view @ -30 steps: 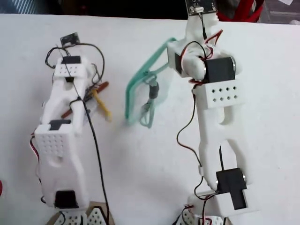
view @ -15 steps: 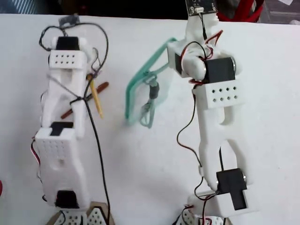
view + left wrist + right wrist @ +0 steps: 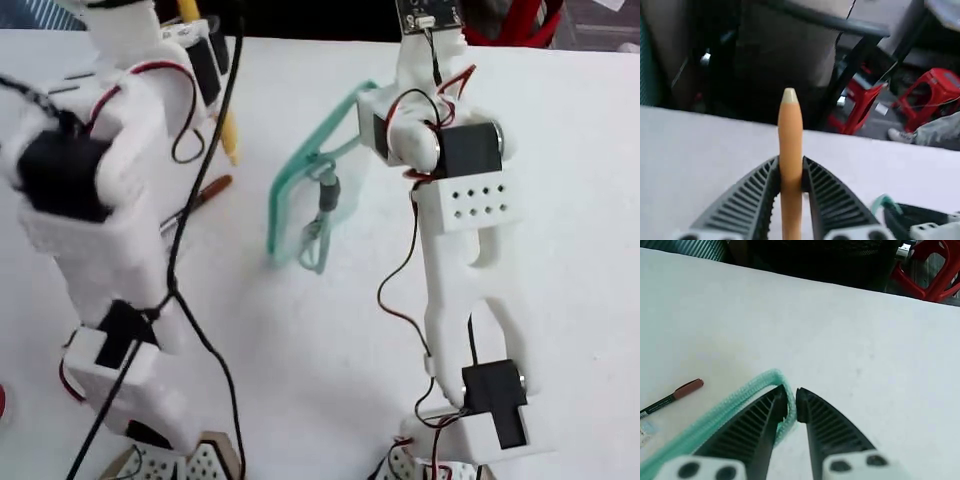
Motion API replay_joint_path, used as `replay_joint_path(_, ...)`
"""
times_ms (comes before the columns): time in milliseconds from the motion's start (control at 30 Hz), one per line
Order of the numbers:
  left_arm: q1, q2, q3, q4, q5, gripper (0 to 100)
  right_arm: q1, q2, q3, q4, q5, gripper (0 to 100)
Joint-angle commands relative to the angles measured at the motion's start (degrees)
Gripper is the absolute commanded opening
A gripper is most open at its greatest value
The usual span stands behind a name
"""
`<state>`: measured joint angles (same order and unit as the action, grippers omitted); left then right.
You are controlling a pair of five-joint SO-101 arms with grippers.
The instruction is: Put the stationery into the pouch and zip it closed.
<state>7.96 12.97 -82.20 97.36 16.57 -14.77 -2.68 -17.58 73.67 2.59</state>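
White table [image 3: 570,150]. High view: pouch [image 3: 283,180] sits mid-table, looks unzipped. Pen [image 3: 205,192] lies on the table beside it, so packing has barely begun and zipping is untouched.

Left wrist view: left gripper [image 3: 790,162] is clamped on a pencil [image 3: 790,125], held off the table.

Right wrist view: right gripper [image 3: 791,394] is nearly closed, pinching the pouch rim.

We find the widest room between our two arms, where bare table [image 3: 300,340] runs from the near edge up to the pouch [image 3: 300,190]. The right arm [image 3: 470,250] lies along the pouch's right side and the right gripper [image 3: 791,392] pinches its rim, so that side is barred. Left of the pouch, the pen [image 3: 205,192] leaves a narrow lane of table. That lane is overhung by the raised left arm [image 3: 90,200], its black cable [image 3: 200,340] and the pencil [image 3: 790,120] clamped in the left gripper [image 3: 790,161].
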Motion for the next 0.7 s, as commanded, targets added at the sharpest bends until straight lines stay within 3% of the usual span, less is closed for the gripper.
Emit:
replay_joint_path(0,5.49,-2.42,-10.20,-1.49,-0.88,2,0.22,0.04,0.79,1.45,-0.18,1.8)
replay_joint_path(167,10.77,-3.12,-13.54,5.45,-0.88,2,0.22,0.13,0.88,1.45,-0.18,1.8)
replay_joint_path(500,14.46,-14.55,-13.27,5.36,-0.97,2,0.13,0.48,0.88,1.36,-0.18,1.8)
replay_joint_path(667,18.86,-24.92,-11.60,5.36,-9.93,2,0.13,0.57,0.88,1.36,-0.18,1.8)
